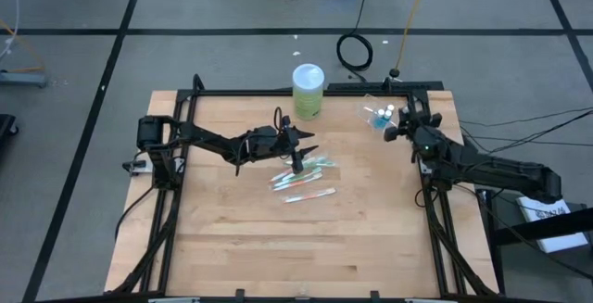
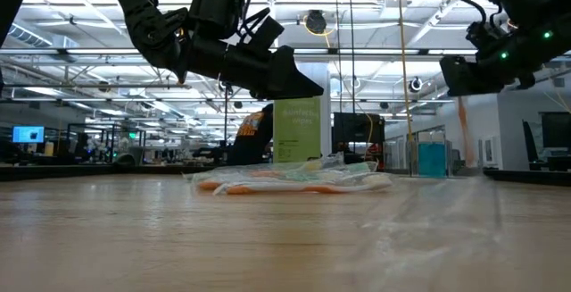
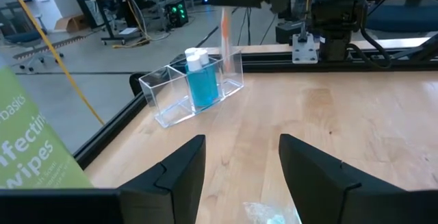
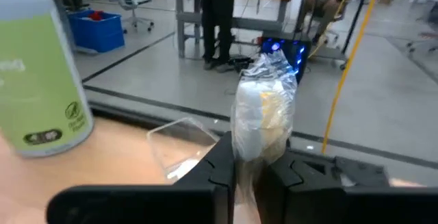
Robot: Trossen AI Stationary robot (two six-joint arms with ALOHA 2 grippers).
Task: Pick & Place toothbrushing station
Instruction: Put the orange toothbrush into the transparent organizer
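At the tabletop's 1 o'clock corner | right gripper: jaws pinching a wrapped pink-white toothbrush upright over the clear plastic compartment holder, drop-point straight below | left gripper: jaws half-open, empty, above remaining wrapped toothbrushes at centre.

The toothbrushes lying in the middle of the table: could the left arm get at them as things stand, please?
Probably yes. The left gripper hangs open right over the wrapped toothbrushes, and nothing stands between them. The right gripper is off by the clear holder, out of the way.
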